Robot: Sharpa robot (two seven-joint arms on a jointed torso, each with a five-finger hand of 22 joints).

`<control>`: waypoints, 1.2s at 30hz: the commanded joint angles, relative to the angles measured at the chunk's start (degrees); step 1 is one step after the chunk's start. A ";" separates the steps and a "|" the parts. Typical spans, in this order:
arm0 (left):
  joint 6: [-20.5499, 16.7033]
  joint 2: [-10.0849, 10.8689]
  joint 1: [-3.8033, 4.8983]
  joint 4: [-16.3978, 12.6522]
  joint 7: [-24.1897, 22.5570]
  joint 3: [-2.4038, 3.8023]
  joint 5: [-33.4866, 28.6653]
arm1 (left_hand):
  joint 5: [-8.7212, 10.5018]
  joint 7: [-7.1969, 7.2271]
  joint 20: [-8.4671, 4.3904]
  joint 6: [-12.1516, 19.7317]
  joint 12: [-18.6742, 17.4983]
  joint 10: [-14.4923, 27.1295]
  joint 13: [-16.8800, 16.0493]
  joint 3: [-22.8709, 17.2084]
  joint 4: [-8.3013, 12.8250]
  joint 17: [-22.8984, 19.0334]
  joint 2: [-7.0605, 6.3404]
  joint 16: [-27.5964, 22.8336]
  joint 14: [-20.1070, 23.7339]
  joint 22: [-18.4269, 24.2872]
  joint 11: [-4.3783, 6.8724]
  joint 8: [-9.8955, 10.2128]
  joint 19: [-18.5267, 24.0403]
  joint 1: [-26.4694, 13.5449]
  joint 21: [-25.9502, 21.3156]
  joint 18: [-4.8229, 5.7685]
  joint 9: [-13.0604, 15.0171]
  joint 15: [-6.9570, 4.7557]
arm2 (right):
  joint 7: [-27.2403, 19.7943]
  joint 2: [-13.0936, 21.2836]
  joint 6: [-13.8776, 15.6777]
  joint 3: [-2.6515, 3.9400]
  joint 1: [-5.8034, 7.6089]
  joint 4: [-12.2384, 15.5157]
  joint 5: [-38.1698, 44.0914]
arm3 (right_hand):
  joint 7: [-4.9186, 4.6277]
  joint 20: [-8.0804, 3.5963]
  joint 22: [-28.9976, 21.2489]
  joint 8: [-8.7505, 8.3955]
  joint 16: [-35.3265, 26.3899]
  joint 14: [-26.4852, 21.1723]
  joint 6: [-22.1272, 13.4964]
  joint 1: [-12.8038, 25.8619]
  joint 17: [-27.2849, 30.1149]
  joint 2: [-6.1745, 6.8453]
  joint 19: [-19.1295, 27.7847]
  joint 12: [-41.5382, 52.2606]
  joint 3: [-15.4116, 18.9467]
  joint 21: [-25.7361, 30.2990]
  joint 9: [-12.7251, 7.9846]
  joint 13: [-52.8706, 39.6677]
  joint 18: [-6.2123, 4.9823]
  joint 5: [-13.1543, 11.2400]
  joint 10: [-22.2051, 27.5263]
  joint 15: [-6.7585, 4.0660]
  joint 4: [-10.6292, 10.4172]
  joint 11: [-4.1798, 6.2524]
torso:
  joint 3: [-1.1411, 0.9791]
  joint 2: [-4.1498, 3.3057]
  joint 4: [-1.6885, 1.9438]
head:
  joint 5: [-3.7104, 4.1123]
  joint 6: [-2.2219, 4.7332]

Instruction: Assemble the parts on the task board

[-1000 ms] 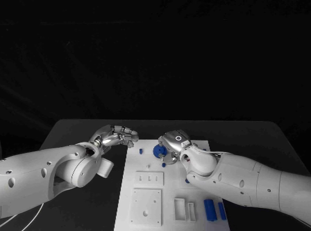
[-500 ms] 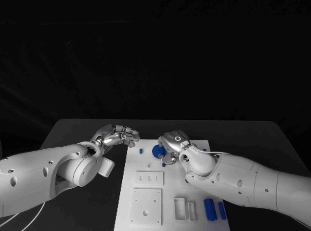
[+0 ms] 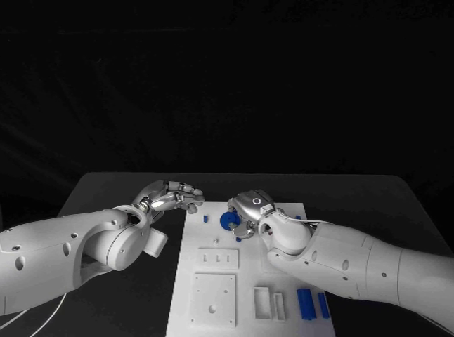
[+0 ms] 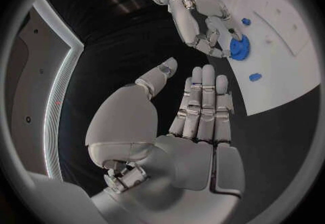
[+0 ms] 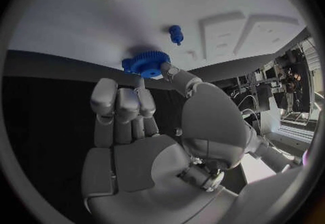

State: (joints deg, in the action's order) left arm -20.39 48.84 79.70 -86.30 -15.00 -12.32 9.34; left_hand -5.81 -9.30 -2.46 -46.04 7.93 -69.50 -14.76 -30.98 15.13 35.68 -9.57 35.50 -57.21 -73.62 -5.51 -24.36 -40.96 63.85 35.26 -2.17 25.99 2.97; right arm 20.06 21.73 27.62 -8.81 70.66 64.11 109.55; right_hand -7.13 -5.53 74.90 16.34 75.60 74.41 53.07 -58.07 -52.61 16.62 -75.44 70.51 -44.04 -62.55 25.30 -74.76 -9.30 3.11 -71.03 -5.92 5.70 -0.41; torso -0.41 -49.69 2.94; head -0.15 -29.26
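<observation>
The white task board [image 3: 219,279] lies in the middle of the black table. A blue gear [image 3: 229,221] sits near the board's far edge. My right hand [image 3: 254,209] is over it, thumb and fingertips pinching the gear's [image 5: 149,63] rim against the board [image 5: 169,1]. The left wrist view shows the same grip of the right hand [image 4: 200,20] on the gear [image 4: 238,48]. My left hand [image 3: 171,197] hovers off the board's far left corner, fingers [image 4: 203,104] side by side, thumb apart, holding nothing. A small blue peg [image 3: 205,220] stands left of the gear.
Two long blue parts [image 3: 306,305] lie at the board's near right corner. Another small blue peg [image 3: 240,240] sits just nearer than the gear. Raised white blocks and slots [image 3: 213,300] take up the board's near half. Bare black table lies on both sides.
My right hand and the gear have shifted slightly left along the board's far edge. The left hand has hardly moved.
</observation>
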 commanded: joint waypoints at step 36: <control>0.82 0.20 0.04 2.48 -0.88 0.04 0.02 | -0.31 -0.32 -0.31 -0.22 -0.34 0.09 -0.19 -0.27 -0.20 -0.05 0.60 -0.19 -0.48 0.10 -0.12 0.22 0.16 0.08 0.30 0.48 0.06 -0.07 | -23.23 18.88 5.18 5.37 3.24 12.59 -31.22 | -1.07 -0.65 0.56 -1.11 -1.06 -0.02 -2.70 -0.75 -0.51 -0.34 0.45 -0.81 1.11 0.65 -0.71 1.17 -5.70 3.10 1.65 1.26 1.15 -1.27 | -0.86 0.77 -2.05 | -0.87 1.49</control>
State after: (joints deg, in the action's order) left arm -20.38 49.25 79.68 -83.98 -15.05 -12.33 9.35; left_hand -5.81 -9.29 -2.46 -46.04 7.93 -69.50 -14.88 -30.98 15.14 35.69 -9.57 35.50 -57.21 -73.57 -5.51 -24.36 -40.96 63.85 35.26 -2.17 25.99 2.97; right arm 4.34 40.23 33.19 -3.43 73.89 76.57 86.32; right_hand -7.96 -5.77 74.93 15.42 74.83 74.41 50.61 -58.39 -53.06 16.30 -74.98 69.65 -43.10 -62.10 24.60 -73.63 -8.89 6.08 -69.71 -5.11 6.81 -1.74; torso -1.01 -49.20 1.52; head -0.80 -27.87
